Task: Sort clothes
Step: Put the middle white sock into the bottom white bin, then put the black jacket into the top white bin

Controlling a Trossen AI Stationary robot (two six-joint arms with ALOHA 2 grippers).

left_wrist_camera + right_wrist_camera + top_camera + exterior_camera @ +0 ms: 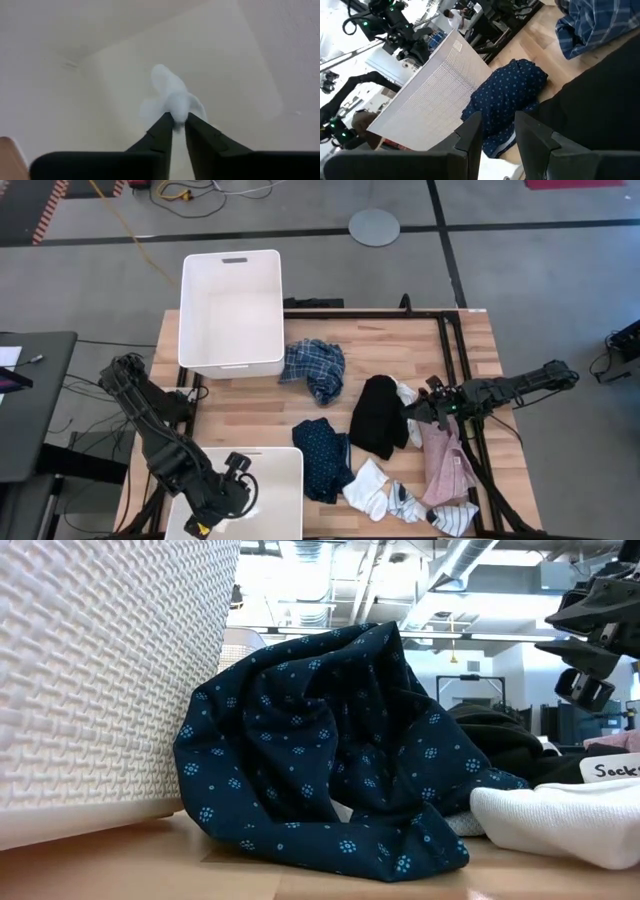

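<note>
My left gripper (178,120) is down inside the near white bin (285,480), shut on a white sock (172,95). On the table lie a blue plaid shirt (315,367), a black piece (378,415), a navy dotted piece (322,455), a pink shirt (445,460), and white and striped socks (385,492). The navy dotted piece (340,770) rests against the near bin's wall (100,670). My right gripper (410,410) is open, level, at the black piece's right side, with nothing between its fingers (470,132). My left gripper pinches one end of the white sock (177,114) between its two fingertips. The fingers slant down into the near bin. The rest of the sock hangs beyond the fingertips over the bin's floor; whether it touches the floor I cannot tell.
A second white bin (230,310) stands at the table's far left, overhanging the far edge. A black frame (455,330) runs along the table's right side. A white folded sock (560,825) lies by the near edge. Bare wood shows between the two bins.
</note>
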